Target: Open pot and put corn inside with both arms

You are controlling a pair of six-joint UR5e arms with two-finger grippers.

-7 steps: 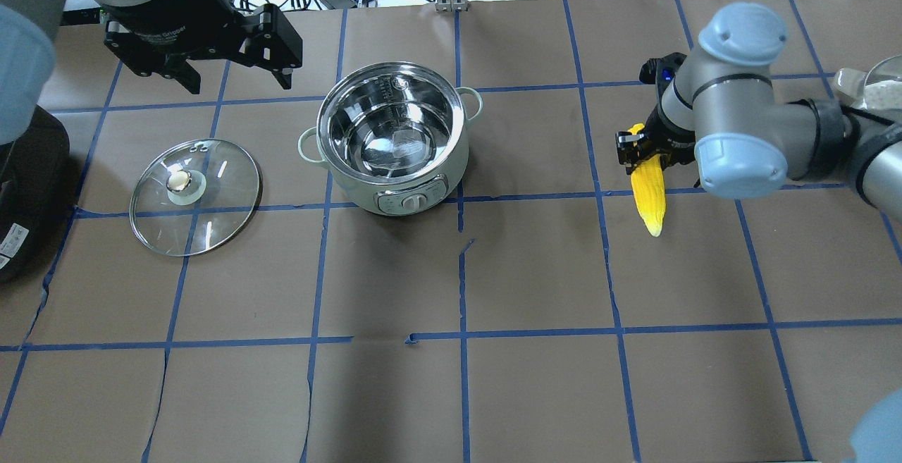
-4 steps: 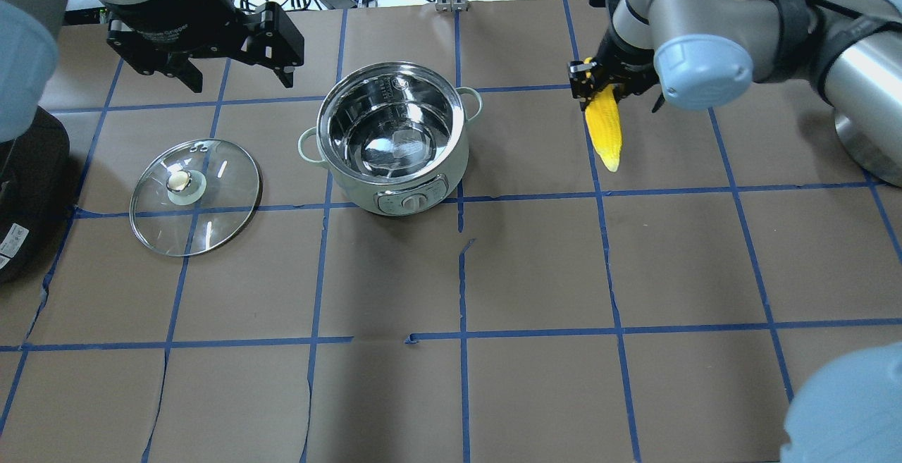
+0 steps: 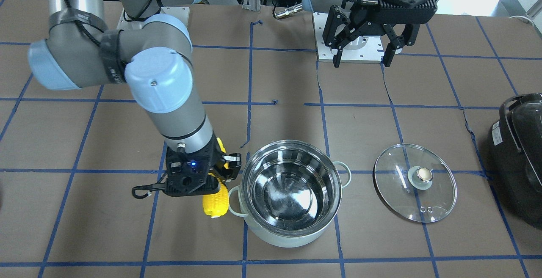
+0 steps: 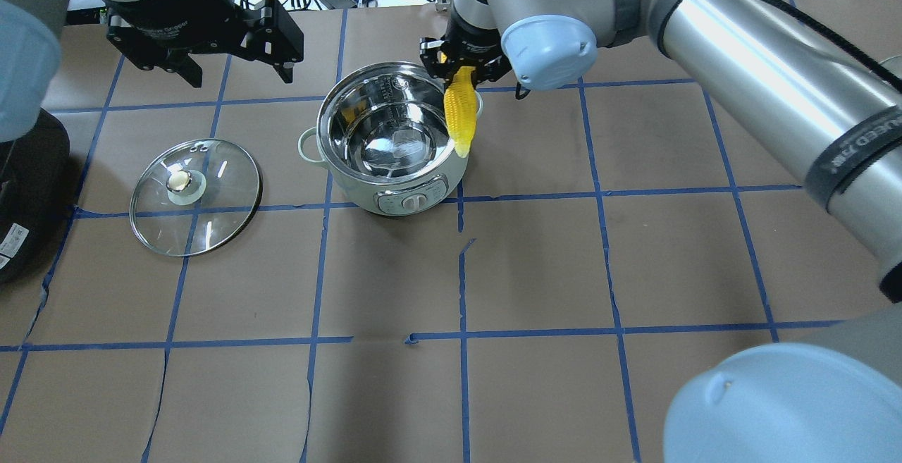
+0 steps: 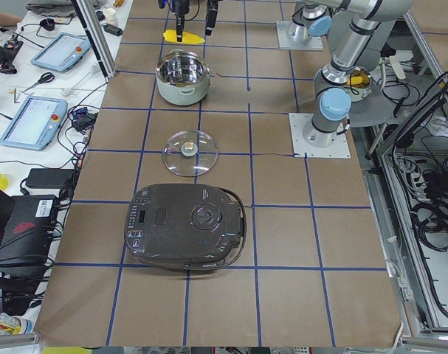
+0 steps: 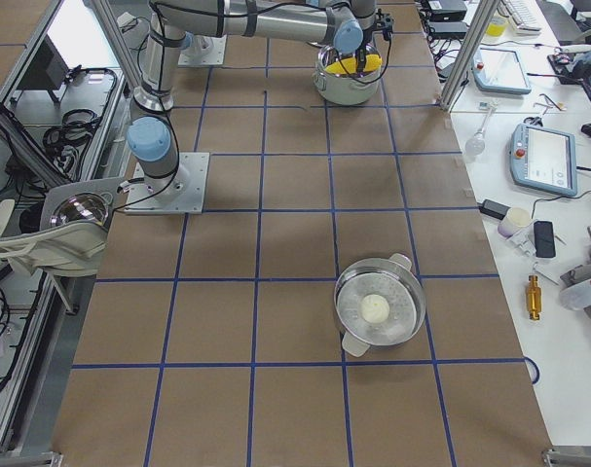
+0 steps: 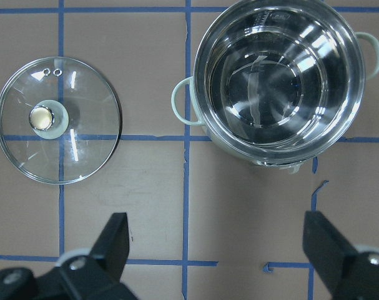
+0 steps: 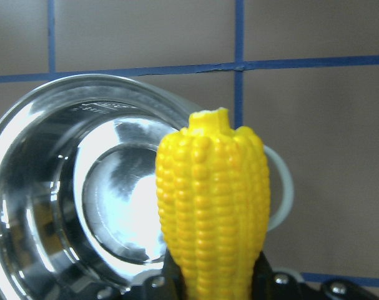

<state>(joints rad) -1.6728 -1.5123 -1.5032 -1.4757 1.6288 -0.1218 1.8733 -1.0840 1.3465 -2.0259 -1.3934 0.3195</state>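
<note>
At the far left edge of the overhead view, a black appliance point(image 4: 21, 202), partly cut off. Just right of it, a clear glass lid point(image 4: 196, 196) with a metal knob, flat on the brown table point(image 4: 535, 258), well apart from the pot. Upper left, the left gripper point(image 4: 239, 72), fingers spread wide, holding nothing, above the table. Centre, slightly up: the pot point(image 4: 352, 180), pale mint green, uncovered, shiny steel inside, a loop handle on each side, a dial on the front. At its right rim, the corn point(image 4: 460, 114): bright yellow, tapered, narrow tip pointing down the frame, in the air, not inside. Thick end clamped by the right gripper point(image 4: 461, 68), half hidden under its black fingers.
</note>
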